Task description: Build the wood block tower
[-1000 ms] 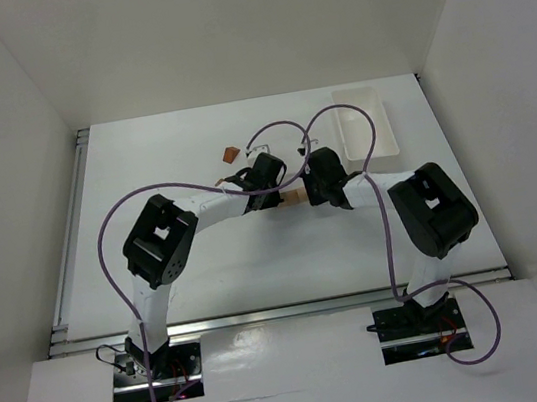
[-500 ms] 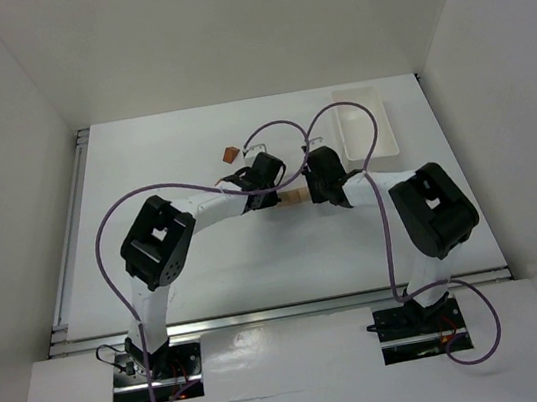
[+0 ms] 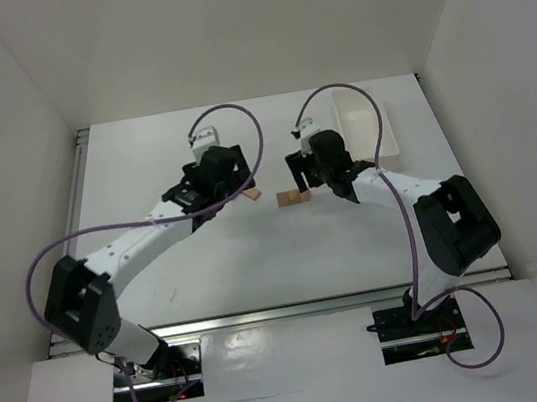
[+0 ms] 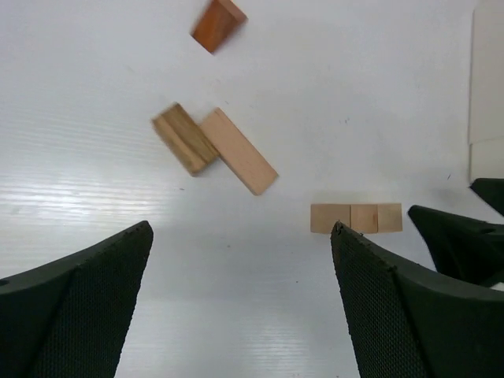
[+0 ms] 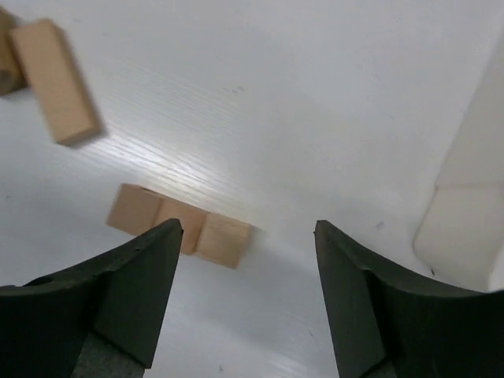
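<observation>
The wood block tower (image 3: 293, 198) is one low row of three light-tan blocks (image 4: 356, 218) lying side by side on the white table, also seen in the right wrist view (image 5: 179, 224). My left gripper (image 4: 242, 228) hovers open to its left with nothing between the fingers. My right gripper (image 5: 248, 225) hovers open just right of the row (image 3: 303, 174), also empty. A long light-tan block (image 4: 238, 150) touches a darker tan block (image 4: 183, 138), and a reddish-brown block (image 4: 218, 24) lies farther away.
A white plastic tray (image 3: 363, 121) stands at the back right, its edge showing in the right wrist view (image 5: 465, 213). White walls close in the table on three sides. Purple cables loop above both arms.
Both grippers were shut together over the row and have opened and drawn apart. The left arm swung out to the left, and the row of blocks now lies uncovered.
</observation>
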You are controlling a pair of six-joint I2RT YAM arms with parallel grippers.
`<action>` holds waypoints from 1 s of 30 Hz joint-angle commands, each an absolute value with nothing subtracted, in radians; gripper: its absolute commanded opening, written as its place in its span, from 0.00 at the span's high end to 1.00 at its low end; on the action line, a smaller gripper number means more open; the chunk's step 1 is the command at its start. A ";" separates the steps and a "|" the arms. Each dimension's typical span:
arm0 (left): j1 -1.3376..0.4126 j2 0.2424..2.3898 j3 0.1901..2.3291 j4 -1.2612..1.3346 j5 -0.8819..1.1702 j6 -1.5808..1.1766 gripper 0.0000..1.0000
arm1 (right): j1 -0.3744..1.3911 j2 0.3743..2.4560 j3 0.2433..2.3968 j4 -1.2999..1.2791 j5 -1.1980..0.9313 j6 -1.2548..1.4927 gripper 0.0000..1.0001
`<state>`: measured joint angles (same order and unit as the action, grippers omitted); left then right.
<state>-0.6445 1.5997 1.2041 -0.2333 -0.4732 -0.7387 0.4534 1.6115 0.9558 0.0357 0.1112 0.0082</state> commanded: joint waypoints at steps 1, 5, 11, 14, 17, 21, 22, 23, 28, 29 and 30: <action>-0.630 1.419 1.137 -0.250 -0.592 -0.738 0.00 | 0.479 1.603 1.025 0.121 -0.118 -0.193 0.22; -0.630 1.266 1.054 -0.342 -0.643 -0.762 0.00 | 0.583 1.713 1.135 0.124 -0.120 -0.363 0.13; -0.612 1.091 0.942 -0.514 -0.690 -0.896 0.00 | 0.630 1.897 1.266 0.112 -0.166 -0.474 0.11; -0.603 1.019 0.881 -0.549 -0.667 -0.928 0.00 | 0.643 1.974 1.356 0.092 -0.166 -0.479 0.17; -0.603 0.997 0.870 -0.572 -0.655 -0.937 0.00 | 0.643 2.017 1.379 0.092 -0.175 -0.479 0.19; -0.594 0.997 0.851 -0.572 -0.620 -0.925 0.00 | 0.652 2.098 1.463 0.044 -0.186 -0.479 0.19; -0.594 0.997 0.851 -0.572 -0.620 -0.925 0.00 | 0.652 2.109 1.473 0.032 -0.186 -0.479 0.21; -0.594 0.997 0.851 -0.572 -0.620 -0.925 0.00 | 0.652 2.118 1.473 0.032 -0.176 -0.479 0.21; -0.572 0.979 0.851 -0.568 -0.611 -0.894 0.00 | 0.652 2.164 1.515 0.011 -0.187 -0.468 0.28; -0.572 0.979 0.851 -0.568 -0.611 -0.894 0.00 | 0.652 2.177 1.528 0.011 -0.187 -0.468 0.28; -0.563 0.979 0.860 -0.545 -0.601 -0.870 0.00 | 0.652 2.189 1.538 -0.001 -0.187 -0.459 0.36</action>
